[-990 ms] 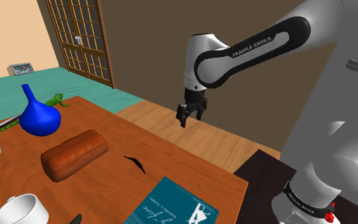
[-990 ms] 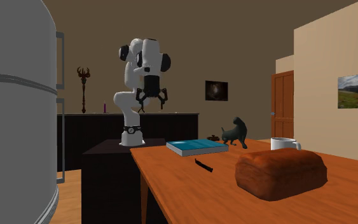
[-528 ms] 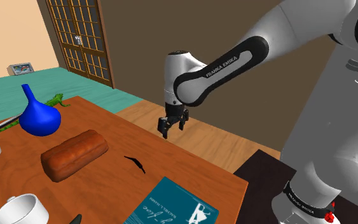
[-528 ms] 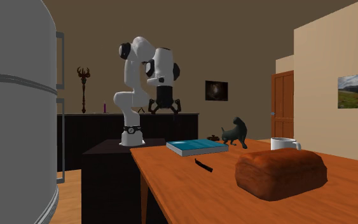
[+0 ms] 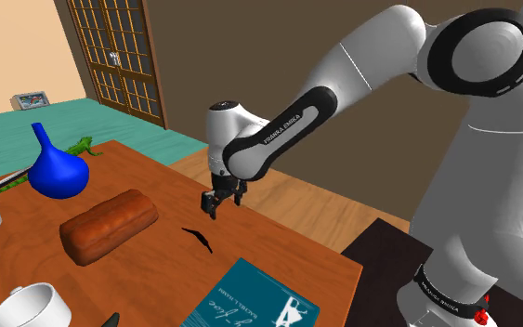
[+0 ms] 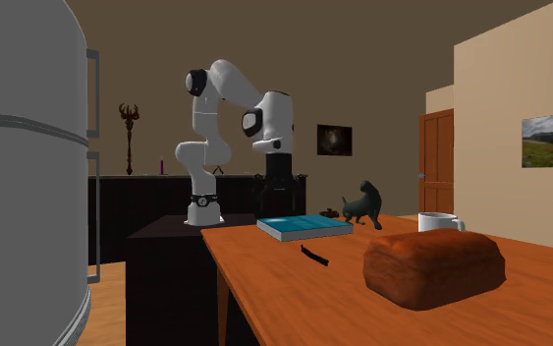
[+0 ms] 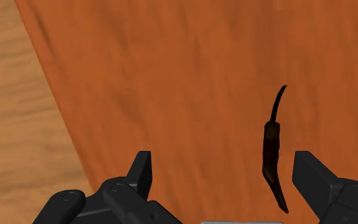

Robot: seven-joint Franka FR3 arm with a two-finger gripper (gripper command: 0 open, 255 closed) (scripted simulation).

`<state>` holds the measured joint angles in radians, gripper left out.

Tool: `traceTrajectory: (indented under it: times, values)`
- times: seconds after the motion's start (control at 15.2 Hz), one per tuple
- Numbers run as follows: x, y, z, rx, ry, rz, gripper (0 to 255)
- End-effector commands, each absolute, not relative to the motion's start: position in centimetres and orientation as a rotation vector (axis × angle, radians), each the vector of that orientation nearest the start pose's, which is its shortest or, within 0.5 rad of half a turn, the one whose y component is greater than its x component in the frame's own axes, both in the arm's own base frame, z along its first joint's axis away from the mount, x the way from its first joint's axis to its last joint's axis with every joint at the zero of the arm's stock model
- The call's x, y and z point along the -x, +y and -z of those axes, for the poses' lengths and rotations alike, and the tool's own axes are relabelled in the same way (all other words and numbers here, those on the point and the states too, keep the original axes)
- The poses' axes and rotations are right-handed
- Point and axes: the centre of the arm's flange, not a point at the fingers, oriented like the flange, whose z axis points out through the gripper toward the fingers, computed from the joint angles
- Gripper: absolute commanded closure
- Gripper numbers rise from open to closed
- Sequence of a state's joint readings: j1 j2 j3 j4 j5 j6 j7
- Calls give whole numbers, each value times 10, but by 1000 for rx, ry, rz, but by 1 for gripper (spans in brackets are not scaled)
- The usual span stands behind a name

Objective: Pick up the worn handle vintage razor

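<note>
Slim dark curved razor (image 5: 197, 239) (image 6: 313, 256) (image 7: 272, 153) lies flat on the orange-brown wooden table (image 5: 250, 241), at the centre of the shoulder view, between a brown bread loaf (image 5: 109, 225) and a teal book (image 5: 250, 302). Light plank floor (image 5: 278, 186) and a brown wall lie beyond the table. The black gripper (image 5: 214, 204) (image 7: 223, 165) hangs well above the razor and off to one side, with its fingers spread. In the wrist view the razor sits between them, close to one and touching neither. Half a second ago the gripper was higher, off the table's edge.
</note>
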<state>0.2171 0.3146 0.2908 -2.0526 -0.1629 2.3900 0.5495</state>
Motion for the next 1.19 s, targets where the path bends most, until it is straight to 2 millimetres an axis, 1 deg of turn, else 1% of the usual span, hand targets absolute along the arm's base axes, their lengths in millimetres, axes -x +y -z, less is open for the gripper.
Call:
traceTrajectory:
  times: [0.0,0.4,0.46,0.92,1.06,1.12]
  values:
    - [-532,303,-277,3143,-106,82,0]
    - [-566,356,-229,3148,-140,106,0]
    - [-568,360,-226,3148,-143,107,0]
    - [-568,360,-189,3148,-143,107,0]
    - [-568,360,-186,3148,-143,107,0]
    - [-568,361,-186,3148,-143,107,255]
